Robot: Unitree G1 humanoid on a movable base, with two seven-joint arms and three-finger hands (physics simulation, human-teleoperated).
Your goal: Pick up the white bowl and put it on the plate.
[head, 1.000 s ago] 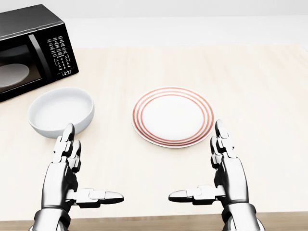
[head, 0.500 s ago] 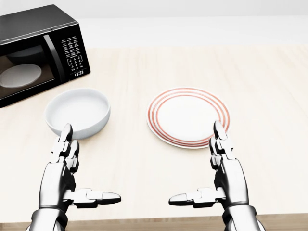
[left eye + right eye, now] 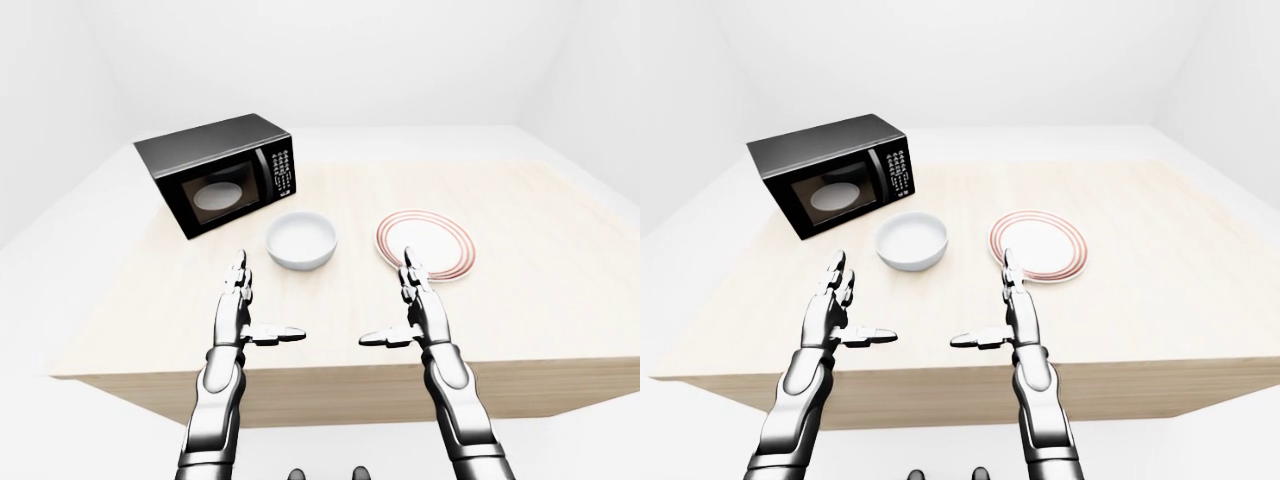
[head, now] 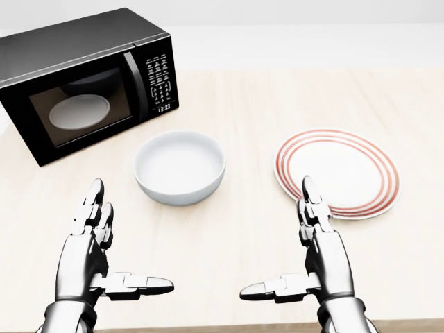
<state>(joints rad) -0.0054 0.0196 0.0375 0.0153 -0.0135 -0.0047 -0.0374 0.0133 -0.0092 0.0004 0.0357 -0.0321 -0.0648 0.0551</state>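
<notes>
White bowl (image 4: 180, 167) empty; plate (image 4: 337, 173) bare; microwave (image 4: 87, 83) perhaps holds dish; both hands spread, ungrasping.

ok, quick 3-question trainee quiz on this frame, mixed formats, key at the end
1. True or false: the white bowl already sits on the plate.
2. In the head view, the microwave lies toward which corner? A) top left B) top right C) bottom right
3. Fill in: the left hand and right hand are both ____ and hold nothing.

Key:
1. False. The bowl rests on the table, left of the plate and apart from it.
2. A.
3. Open, fingers extended, thumbs pointing toward each other.
</notes>
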